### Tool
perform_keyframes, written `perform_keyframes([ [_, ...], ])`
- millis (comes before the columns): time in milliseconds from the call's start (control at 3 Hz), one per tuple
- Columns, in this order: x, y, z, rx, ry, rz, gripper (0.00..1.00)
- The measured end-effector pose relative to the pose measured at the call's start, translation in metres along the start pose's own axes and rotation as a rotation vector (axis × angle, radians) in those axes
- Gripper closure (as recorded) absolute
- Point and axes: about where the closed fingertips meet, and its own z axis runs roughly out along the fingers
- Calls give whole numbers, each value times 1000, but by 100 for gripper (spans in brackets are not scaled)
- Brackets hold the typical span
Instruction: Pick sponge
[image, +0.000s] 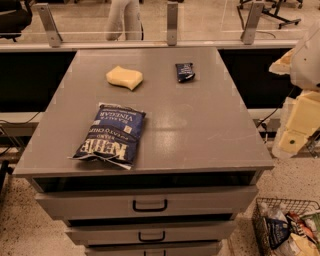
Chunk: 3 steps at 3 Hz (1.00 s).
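The sponge (124, 77) is a small pale yellow foam block with wavy sides. It lies flat on the grey cabinet top (200, 120), at the far left of the middle. My gripper (296, 125) is cream-yellow and hangs at the right edge of the view, off the cabinet's right side and well away from the sponge. It holds nothing that I can see.
A dark blue chip bag (113, 135) lies at the front left of the top. A small dark blue packet (184, 71) lies at the far right. Drawers (150, 205) face me below. A wire basket (285, 227) with packets stands on the floor at right. A glass rail (172, 22) runs behind.
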Motion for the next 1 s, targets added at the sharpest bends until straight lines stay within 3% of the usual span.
perform_keyframes([
  [333,0,0,0,0,0,0,0],
  [667,-13,-16,20,-12,-54,-12,0],
  [1000,-49,-62,57,8,-141,-21,0],
])
